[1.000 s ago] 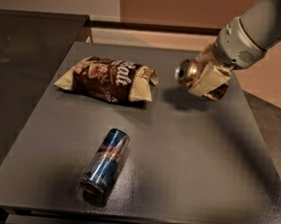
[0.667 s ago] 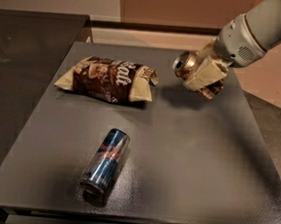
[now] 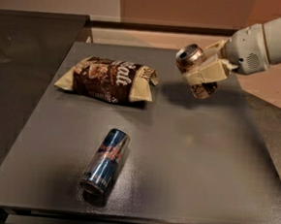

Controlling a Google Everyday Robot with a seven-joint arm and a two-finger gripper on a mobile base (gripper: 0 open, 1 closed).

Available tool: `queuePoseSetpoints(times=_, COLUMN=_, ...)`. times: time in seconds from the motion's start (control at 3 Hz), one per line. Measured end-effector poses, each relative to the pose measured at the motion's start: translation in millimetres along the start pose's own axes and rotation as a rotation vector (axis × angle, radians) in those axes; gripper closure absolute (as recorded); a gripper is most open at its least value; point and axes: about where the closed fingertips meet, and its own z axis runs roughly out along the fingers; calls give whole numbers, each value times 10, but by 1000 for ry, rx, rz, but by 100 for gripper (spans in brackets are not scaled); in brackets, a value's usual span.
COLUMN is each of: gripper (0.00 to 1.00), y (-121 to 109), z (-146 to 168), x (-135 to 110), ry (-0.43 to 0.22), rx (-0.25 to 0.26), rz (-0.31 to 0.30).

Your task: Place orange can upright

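The orange can (image 3: 192,60) is a short coppery can with a silver top. It is held in the air above the far right part of the dark table (image 3: 200,157), tilted with its top toward the upper left. My gripper (image 3: 205,69) comes in from the right on a white arm. Its cream fingers (image 3: 206,73) are shut around the can's middle. The can's lower end sticks out below the fingers. A shadow lies on the table under it.
A brown and cream chip bag (image 3: 108,78) lies flat at the far left of the table. A slim blue-and-silver can (image 3: 105,160) lies on its side near the front centre. The table's front edge runs along the bottom.
My gripper has lifted the orange can higher off the table and turned it somewhat more toward upright. The bag and the blue can have not moved.
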Motion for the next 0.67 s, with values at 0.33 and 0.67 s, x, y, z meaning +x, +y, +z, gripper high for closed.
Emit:
queuePoseSetpoints(times=0.33, gripper=100, y=-14, z=-46, x=6, ry=-130, rx=-2, rz=26)
queuePoseSetpoints(times=0.67, gripper=100, y=-5, z=-132, x=51, ry=-233, rx=-9, rz=52)
